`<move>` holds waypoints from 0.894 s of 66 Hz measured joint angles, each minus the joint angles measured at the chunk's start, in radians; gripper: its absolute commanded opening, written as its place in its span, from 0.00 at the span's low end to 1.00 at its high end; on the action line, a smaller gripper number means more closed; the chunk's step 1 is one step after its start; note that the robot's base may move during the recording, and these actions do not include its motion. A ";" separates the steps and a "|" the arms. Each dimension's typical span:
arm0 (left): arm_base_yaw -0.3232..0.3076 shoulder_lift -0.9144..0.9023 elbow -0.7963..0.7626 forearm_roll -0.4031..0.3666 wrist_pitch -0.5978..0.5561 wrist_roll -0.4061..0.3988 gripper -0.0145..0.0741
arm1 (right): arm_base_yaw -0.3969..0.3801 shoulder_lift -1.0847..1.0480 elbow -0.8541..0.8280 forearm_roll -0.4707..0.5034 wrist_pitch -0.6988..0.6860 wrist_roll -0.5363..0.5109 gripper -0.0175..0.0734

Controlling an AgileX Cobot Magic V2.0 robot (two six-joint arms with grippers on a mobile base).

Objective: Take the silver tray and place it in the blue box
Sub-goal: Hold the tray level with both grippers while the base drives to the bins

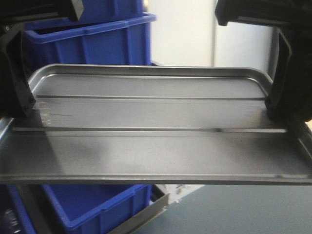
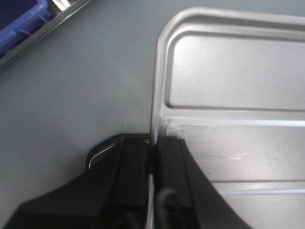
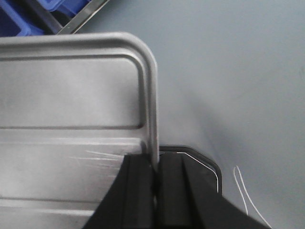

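The silver tray point(image 1: 156, 117) hangs in the air, level, and fills most of the front view, with its two long ribs running left to right. My left gripper point(image 1: 27, 105) is shut on the tray's left rim, and the left wrist view shows its black fingers point(image 2: 136, 167) pinching that rim point(image 2: 157, 95). My right gripper point(image 1: 273, 105) is shut on the right rim, which the right wrist view also shows point(image 3: 153, 95) between black fingers point(image 3: 174, 186). The blue box point(image 1: 87, 41) stands behind the tray at upper left, partly hidden by it.
More blue plastic point(image 1: 97, 207) shows under the tray at lower left; I cannot tell whether it is the same box. A metal rail point(image 1: 146, 212) runs beside it. The grey floor point(image 1: 234, 209) lies beneath. Thin white wire point(image 3: 240, 186) lies on the floor at the right.
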 measured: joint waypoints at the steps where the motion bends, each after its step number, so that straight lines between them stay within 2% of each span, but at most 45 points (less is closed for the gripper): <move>1: 0.000 0.000 0.000 0.000 0.000 0.000 0.16 | 0.000 0.000 0.000 0.000 0.000 0.000 0.25; 59: 0.000 0.000 0.000 0.000 0.002 0.000 0.16 | 0.000 0.000 0.000 0.000 0.000 0.000 0.25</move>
